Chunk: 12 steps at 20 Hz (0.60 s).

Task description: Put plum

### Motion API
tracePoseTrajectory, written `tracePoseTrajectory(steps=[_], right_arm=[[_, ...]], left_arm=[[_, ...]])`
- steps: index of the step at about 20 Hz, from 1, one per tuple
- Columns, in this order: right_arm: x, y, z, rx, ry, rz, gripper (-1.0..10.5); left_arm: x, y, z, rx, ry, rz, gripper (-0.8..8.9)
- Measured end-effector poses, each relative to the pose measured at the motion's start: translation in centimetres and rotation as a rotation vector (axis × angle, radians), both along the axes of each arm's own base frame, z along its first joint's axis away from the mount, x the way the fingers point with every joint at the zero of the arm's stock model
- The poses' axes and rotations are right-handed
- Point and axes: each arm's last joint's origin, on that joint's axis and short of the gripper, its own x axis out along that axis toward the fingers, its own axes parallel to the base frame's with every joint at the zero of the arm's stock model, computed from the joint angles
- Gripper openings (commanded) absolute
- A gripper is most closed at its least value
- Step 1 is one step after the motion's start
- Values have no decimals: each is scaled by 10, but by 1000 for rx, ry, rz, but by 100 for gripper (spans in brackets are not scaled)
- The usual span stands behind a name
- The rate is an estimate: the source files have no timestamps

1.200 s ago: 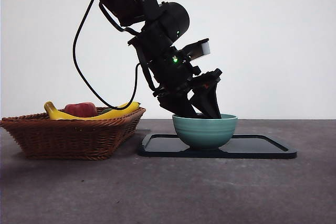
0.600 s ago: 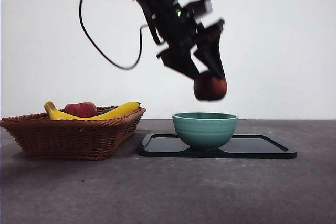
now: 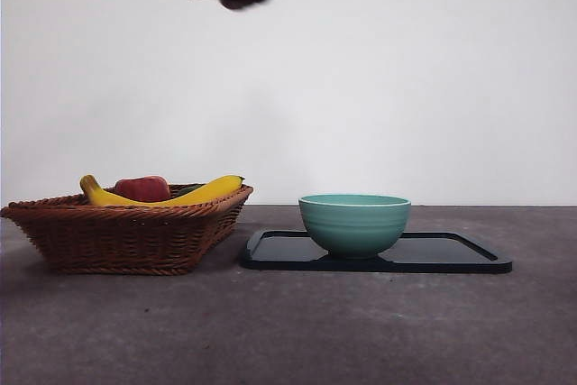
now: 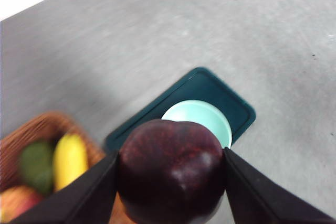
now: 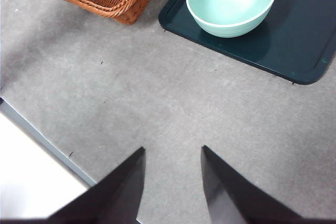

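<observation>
I am clamping my left gripper (image 4: pixel 170 182) on the plum (image 4: pixel 171 177), high above the basket (image 3: pixel 126 227); placing remains. My right gripper (image 5: pixel 170 182) is waiting, jaws apart.

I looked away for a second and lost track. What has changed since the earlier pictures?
The left gripper lifted the plum out of the teal bowl and carried it high up, toward the basket side. It remains clamped on the plum. Bowl, tray, basket and fruit stayed put.
</observation>
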Motion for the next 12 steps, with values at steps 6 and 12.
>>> tracePoseTrajectory(steps=[6, 12], right_arm=[[0, 0, 0, 0, 0, 0, 171], [0, 0, 0, 0, 0, 0, 171]], left_arm=[[-39, 51, 2, -9, -37, 91, 154], [-44, 77, -75, -6, -28, 176, 154]])
